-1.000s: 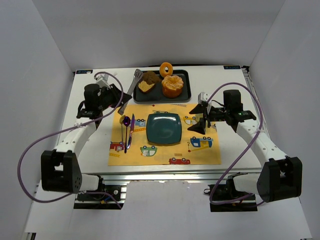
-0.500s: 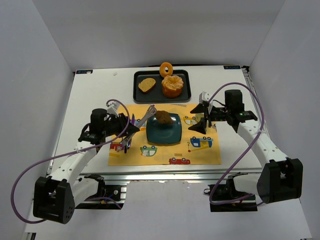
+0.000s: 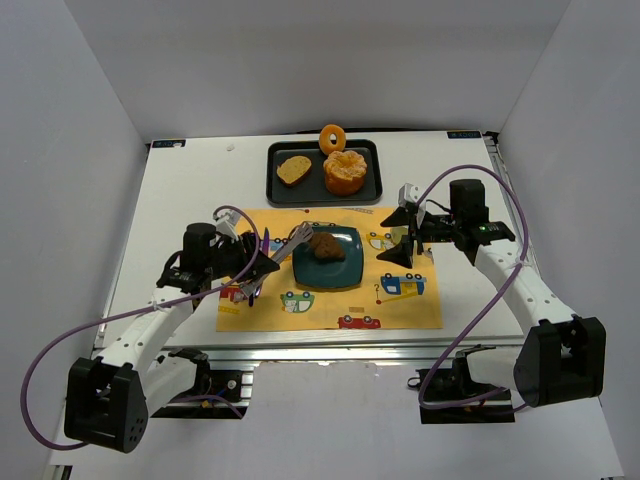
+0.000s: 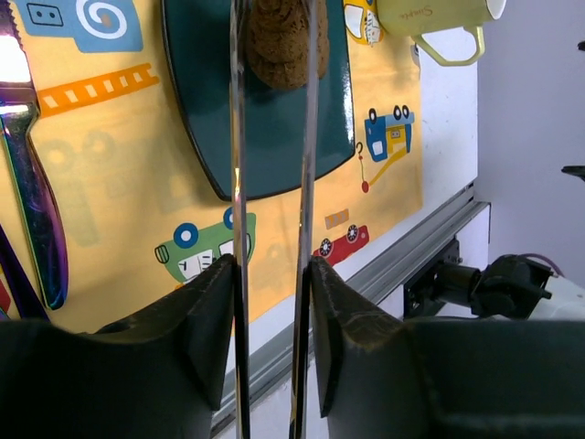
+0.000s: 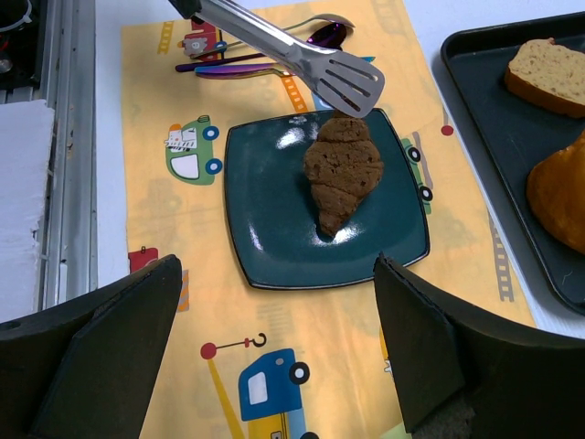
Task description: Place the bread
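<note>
Bread (image 5: 343,174), a dark brown rough-crusted chunk, sits on the square teal plate (image 5: 265,210); left gripper (image 4: 270,274) clasping steel tongs (image 5: 302,59) could knock it off; right gripper (image 5: 274,265) gapes empty

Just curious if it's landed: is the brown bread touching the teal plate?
Touching. The right wrist view shows the bread lying flat on the plate.

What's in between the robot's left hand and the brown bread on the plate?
Metal tongs. The left gripper grips them, and their tips end right by the bread on the teal plate. The right wrist view shows it best.
</note>
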